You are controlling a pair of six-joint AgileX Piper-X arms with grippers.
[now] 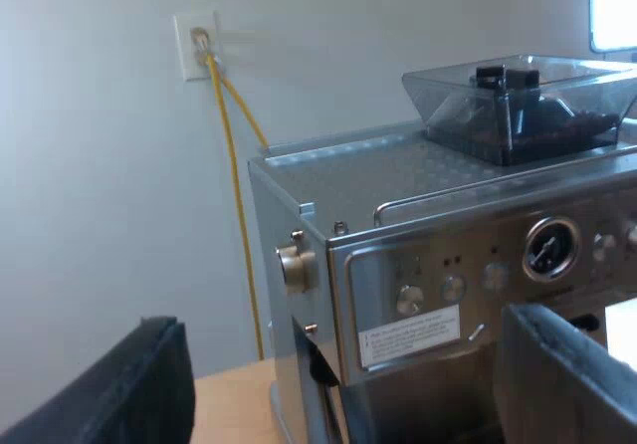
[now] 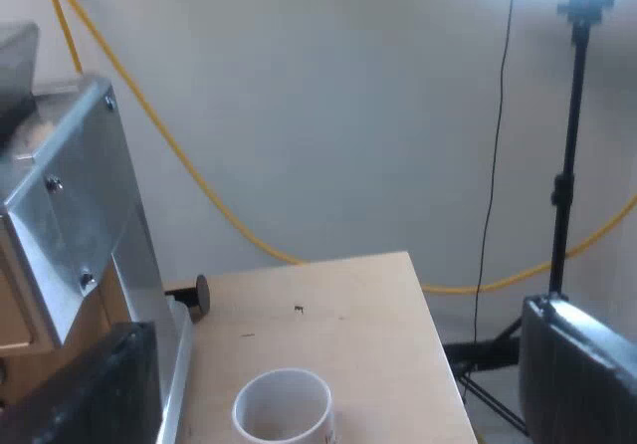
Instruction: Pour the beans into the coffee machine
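our left claw point(image 1: 348, 369) released, empty, facing hopper point(image 1: 518, 91), beans point(image 1: 562, 130) inside. right claw point(image 2: 338, 379) released over mug point(image 2: 284, 404) on bench point(image 2: 358, 295). guess pickup step; next we grip mug.

My left gripper point(image 1: 343, 320) stands wide open, its two black fingers point(image 1: 119, 394) far apart, one leaning toward one o'clock, the other toward eleven. My right gripper point(image 2: 338, 320) is spread just as wide, its fingers point(image 2: 587, 374) leaning the same way. Only the finger ends show, so the wrists' tilt is hard to judge. Both seem held roughly level, aimed outward rather than down.
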